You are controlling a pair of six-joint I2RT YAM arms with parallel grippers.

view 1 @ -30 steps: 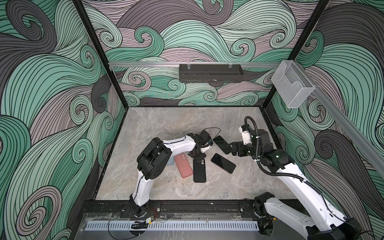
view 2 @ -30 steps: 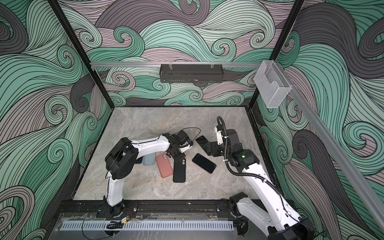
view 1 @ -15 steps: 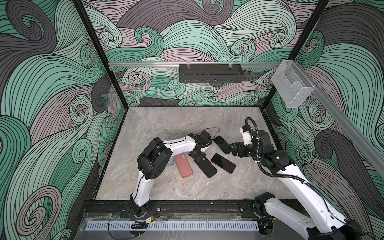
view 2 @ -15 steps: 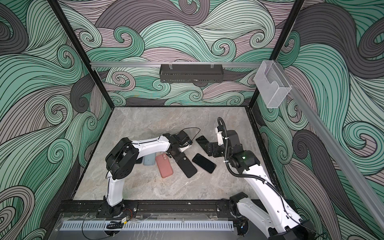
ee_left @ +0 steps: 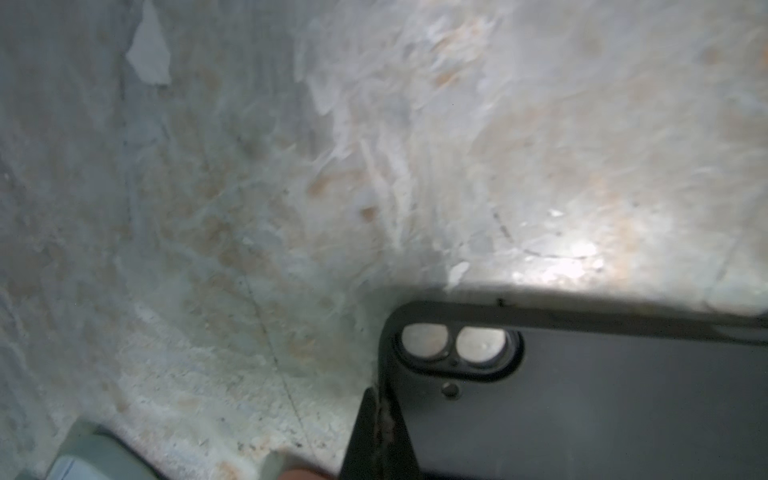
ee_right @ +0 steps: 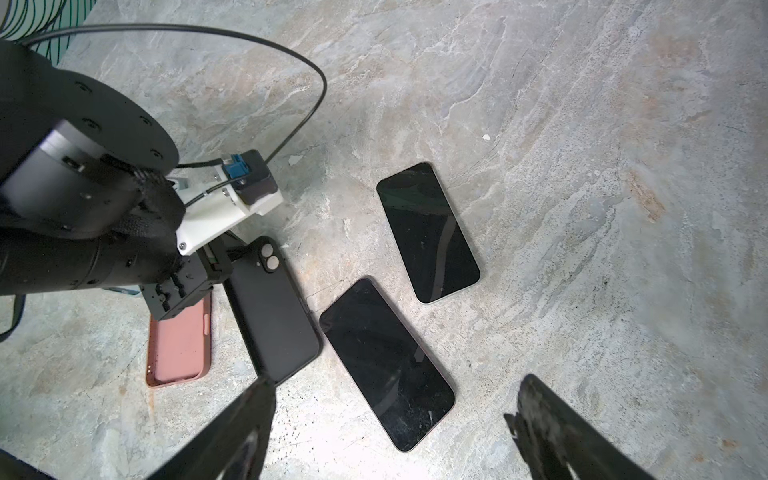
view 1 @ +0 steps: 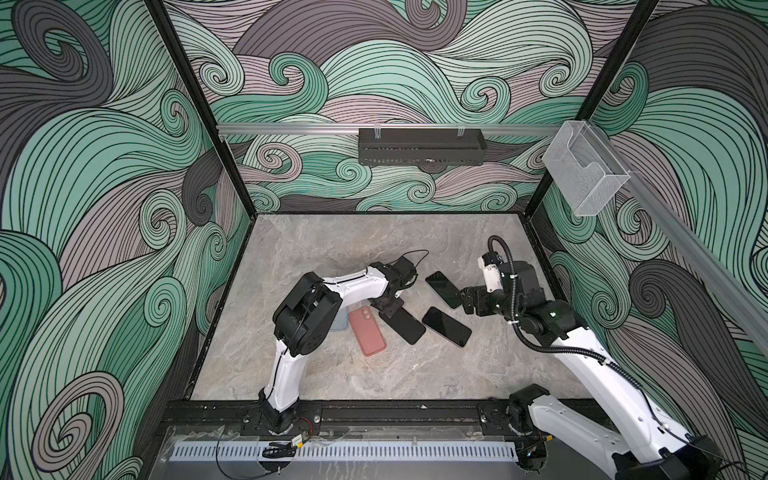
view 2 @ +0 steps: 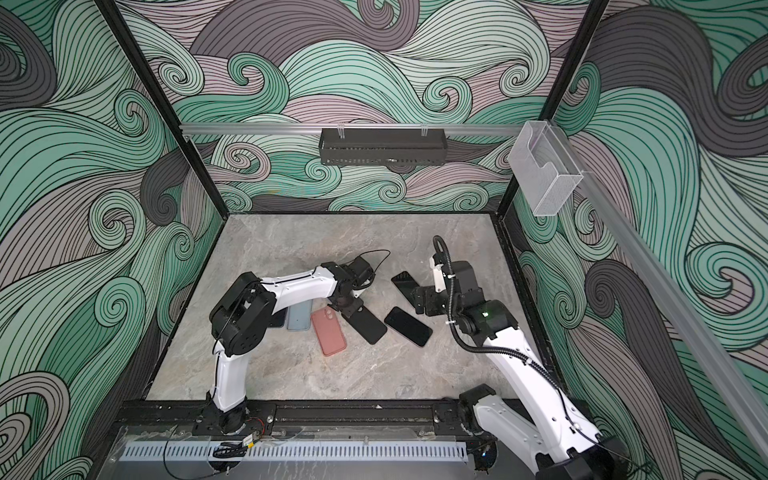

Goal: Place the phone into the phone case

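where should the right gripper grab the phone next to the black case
Probably across its long edges near the middle, straight down from above: the phone lies flat, screen up, the black case close beside one end, and only its narrow width suits the open right gripper.

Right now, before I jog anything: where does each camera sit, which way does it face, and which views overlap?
Both top views: high above the arms' bases, looking down across the table; both arms, left gripper and right gripper show.
Left wrist: low over the table, facing the black case's camera cutout; both closed fingers show at its edge.
Right wrist: raised, looking down at two phones; both its open fingers show.
Shared: all views show the black case.
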